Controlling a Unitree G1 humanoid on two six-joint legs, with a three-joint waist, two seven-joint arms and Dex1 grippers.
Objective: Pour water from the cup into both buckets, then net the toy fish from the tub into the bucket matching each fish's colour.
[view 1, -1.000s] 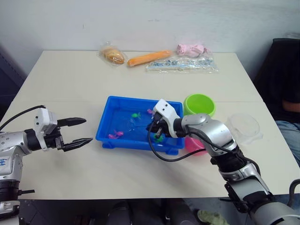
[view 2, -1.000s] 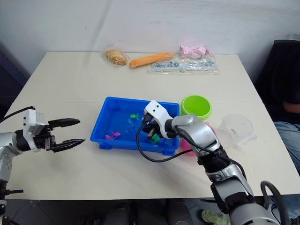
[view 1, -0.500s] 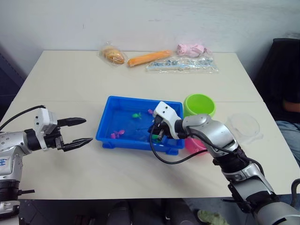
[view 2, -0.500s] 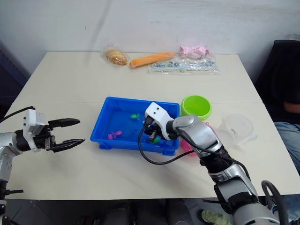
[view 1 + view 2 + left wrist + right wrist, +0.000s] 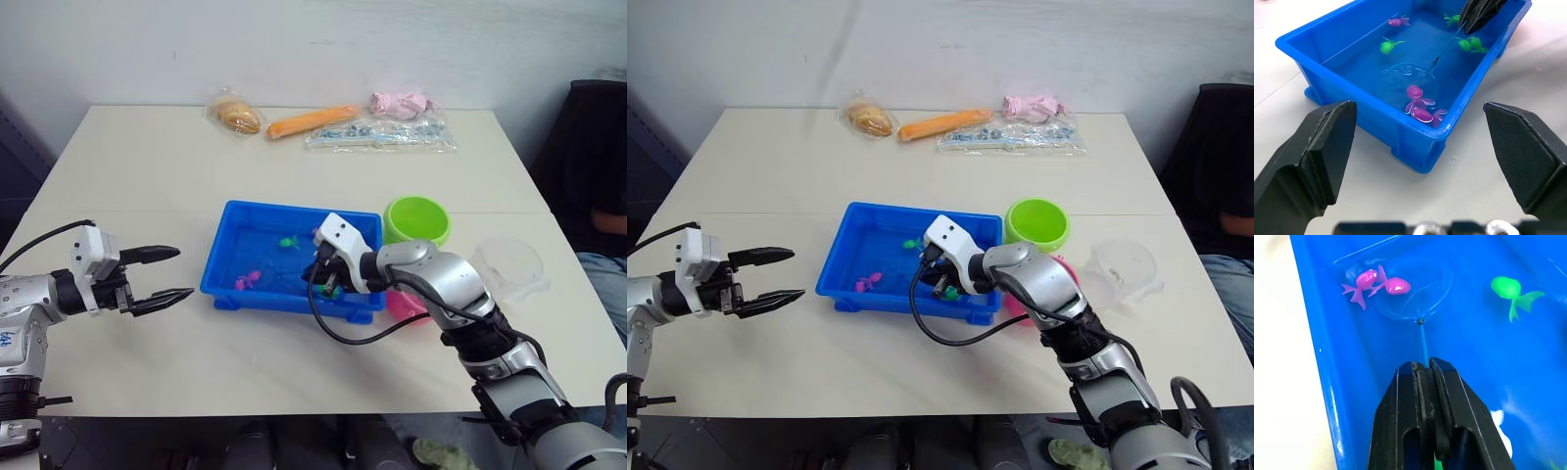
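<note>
Pale desk (image 5: 147,176) carried the tub (image 5: 223,257), no writing legible anywhere, where the right gripper (image 5: 1425,369), clamped on the net (image 5: 1415,296), had swept its ring leftward to two pink fish (image 5: 1376,283), while the left gripper (image 5: 162,272) stayed spread open, well apart.

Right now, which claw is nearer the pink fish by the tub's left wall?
Right. The right claw is over the tub, holding the net beside the pink fish. The left claw hangs open outside the tub's left wall.
</note>
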